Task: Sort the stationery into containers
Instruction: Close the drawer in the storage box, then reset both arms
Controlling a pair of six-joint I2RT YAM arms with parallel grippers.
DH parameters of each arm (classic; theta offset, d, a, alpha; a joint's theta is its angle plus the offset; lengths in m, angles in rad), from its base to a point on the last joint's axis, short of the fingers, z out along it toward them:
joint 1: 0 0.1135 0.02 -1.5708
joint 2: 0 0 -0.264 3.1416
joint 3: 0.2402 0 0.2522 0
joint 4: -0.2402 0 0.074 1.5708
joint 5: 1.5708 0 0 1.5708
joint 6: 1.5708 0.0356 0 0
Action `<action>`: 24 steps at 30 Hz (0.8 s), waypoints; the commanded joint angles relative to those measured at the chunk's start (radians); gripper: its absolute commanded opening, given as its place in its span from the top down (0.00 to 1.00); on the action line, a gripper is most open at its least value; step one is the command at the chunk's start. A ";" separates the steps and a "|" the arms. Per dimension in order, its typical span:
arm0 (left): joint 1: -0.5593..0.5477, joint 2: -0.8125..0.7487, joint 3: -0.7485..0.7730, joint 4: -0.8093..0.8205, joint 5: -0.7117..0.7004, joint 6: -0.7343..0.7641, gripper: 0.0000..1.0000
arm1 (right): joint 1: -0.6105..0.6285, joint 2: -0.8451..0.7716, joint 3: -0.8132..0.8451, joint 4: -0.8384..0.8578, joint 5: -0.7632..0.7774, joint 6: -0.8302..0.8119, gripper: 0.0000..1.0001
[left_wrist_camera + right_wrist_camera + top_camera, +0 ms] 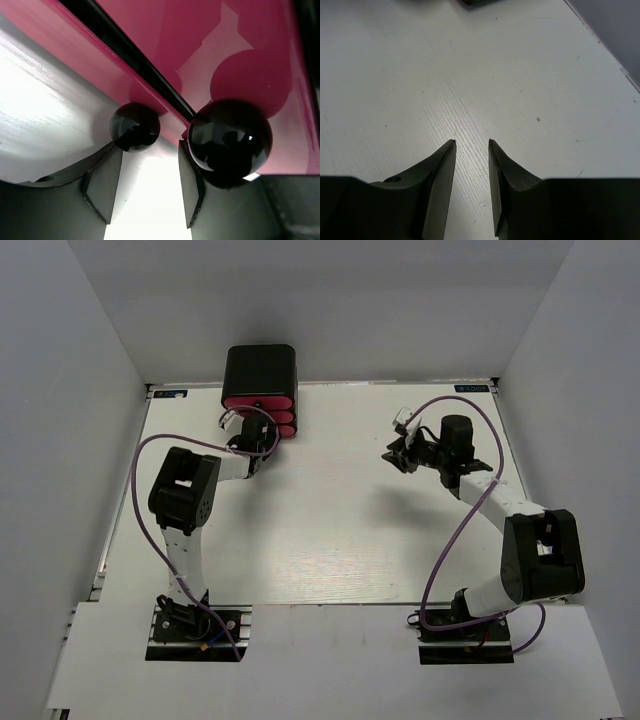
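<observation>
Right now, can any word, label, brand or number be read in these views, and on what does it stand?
No text is legible in any view.
Left sticker, blue, at the table's far corner: too small to read.
Right sticker, blue, at the other far corner: too small to read.
Box, drawers, knobs: no print shows.
</observation>
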 commanded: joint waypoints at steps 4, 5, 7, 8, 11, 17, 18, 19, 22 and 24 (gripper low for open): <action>0.006 0.012 0.017 0.016 0.002 -0.032 0.42 | -0.013 -0.030 -0.009 0.001 -0.023 -0.014 0.61; 0.006 -0.002 0.006 0.030 0.011 -0.032 0.42 | -0.016 -0.033 -0.011 -0.002 -0.024 -0.017 0.61; 0.006 -0.028 -0.039 0.042 0.011 -0.032 0.42 | -0.015 -0.035 -0.014 -0.008 -0.032 -0.029 0.61; 0.006 -0.040 -0.059 0.059 0.020 -0.032 0.42 | -0.013 -0.037 -0.016 -0.008 -0.034 -0.029 0.60; -0.003 -0.095 -0.153 0.102 0.042 -0.018 0.43 | -0.018 -0.038 -0.025 -0.008 -0.040 -0.035 0.60; -0.021 -0.218 -0.357 0.140 0.129 0.043 0.39 | -0.016 -0.038 -0.042 -0.009 -0.054 -0.040 0.57; -0.021 -0.243 -0.380 0.140 0.139 0.052 0.37 | -0.018 -0.038 -0.046 -0.009 -0.055 -0.047 0.48; -0.021 -0.297 -0.403 0.130 0.139 0.071 0.35 | -0.013 -0.040 -0.046 -0.015 -0.057 -0.061 0.43; -0.012 -0.419 -0.480 0.076 0.114 0.112 0.25 | -0.015 -0.040 -0.055 -0.026 -0.058 -0.070 0.10; 0.008 -0.477 -0.524 -0.014 0.114 0.137 0.17 | -0.013 -0.037 -0.059 -0.029 -0.057 -0.067 0.10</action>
